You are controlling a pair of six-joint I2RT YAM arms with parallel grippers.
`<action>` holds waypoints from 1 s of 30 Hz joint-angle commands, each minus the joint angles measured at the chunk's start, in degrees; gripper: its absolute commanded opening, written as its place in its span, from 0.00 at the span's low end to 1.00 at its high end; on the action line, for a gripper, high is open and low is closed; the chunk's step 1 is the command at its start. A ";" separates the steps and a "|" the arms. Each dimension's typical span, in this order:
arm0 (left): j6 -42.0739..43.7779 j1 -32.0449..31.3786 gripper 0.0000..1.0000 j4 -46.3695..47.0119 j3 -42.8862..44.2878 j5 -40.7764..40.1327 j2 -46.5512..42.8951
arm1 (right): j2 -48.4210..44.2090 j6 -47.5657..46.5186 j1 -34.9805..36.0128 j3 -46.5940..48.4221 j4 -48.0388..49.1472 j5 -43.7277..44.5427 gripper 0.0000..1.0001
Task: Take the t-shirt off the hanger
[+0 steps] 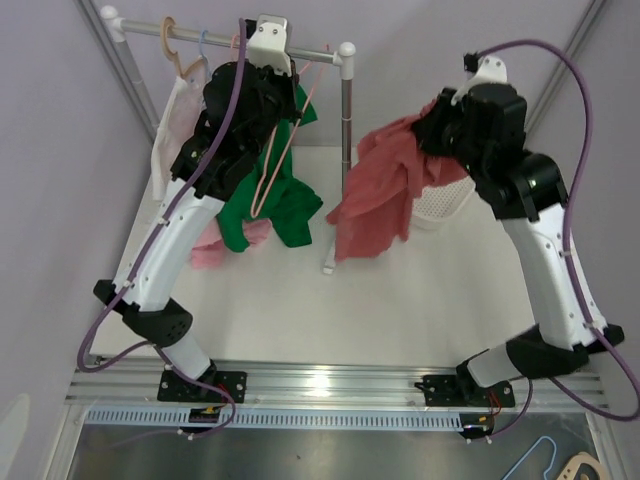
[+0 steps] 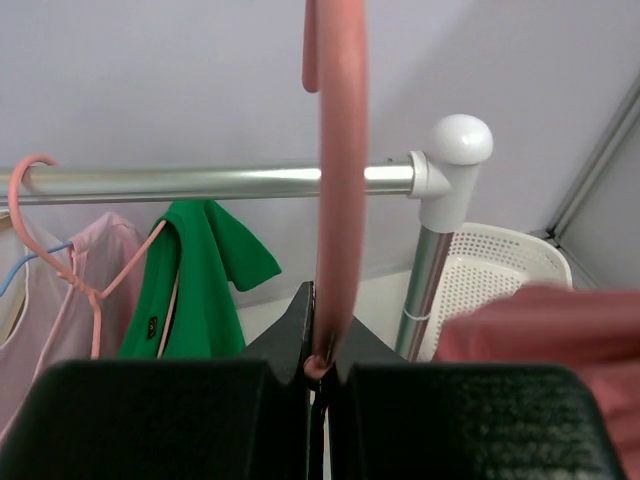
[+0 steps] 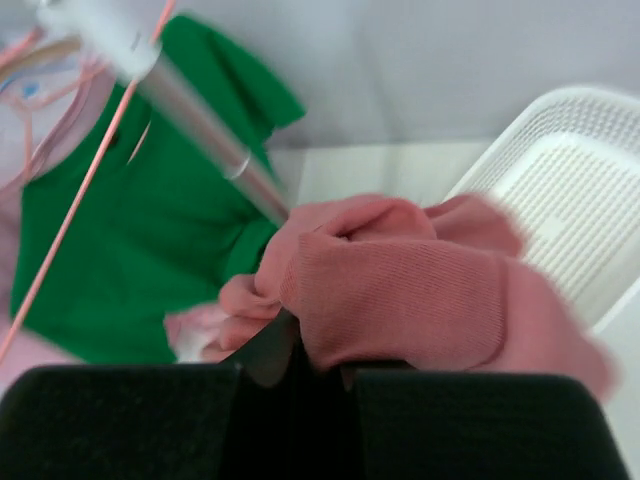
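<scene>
Top external view: salmon t-shirt (image 1: 375, 195) hangs bunched over the desk (image 1: 400, 310), just R of the rail's end post and apart from the hanger. Right fingers (image 3: 480, 425) are clamped on its cloth. Left fingers (image 2: 150, 415) pinch the pink hanger (image 2: 340, 200), hook up, in front of the rail (image 2: 200, 182). Green shirt (image 1: 285, 205) hangs nearby; white basket (image 1: 445, 205) sits behind the t-shirt.

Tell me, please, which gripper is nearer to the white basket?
Right. The right gripper, shut on the red t-shirt, is well above the level of the white basket. The left gripper, shut on the pink hanger, is beyond the rack post, by the green shirt.
</scene>
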 commanded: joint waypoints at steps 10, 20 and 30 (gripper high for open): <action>1.40 5.43 0.01 5.37 6.19 3.94 10.15 | 23.90 -2.05 -21.07 12.89 16.22 -4.80 0.00; 0.35 6.93 0.14 6.08 9.18 4.92 15.96 | 29.89 -1.88 -24.24 13.94 15.26 -0.13 0.99; 1.75 6.93 0.46 5.55 5.86 2.46 4.22 | 24.18 -2.94 -22.93 13.15 14.65 -9.79 0.99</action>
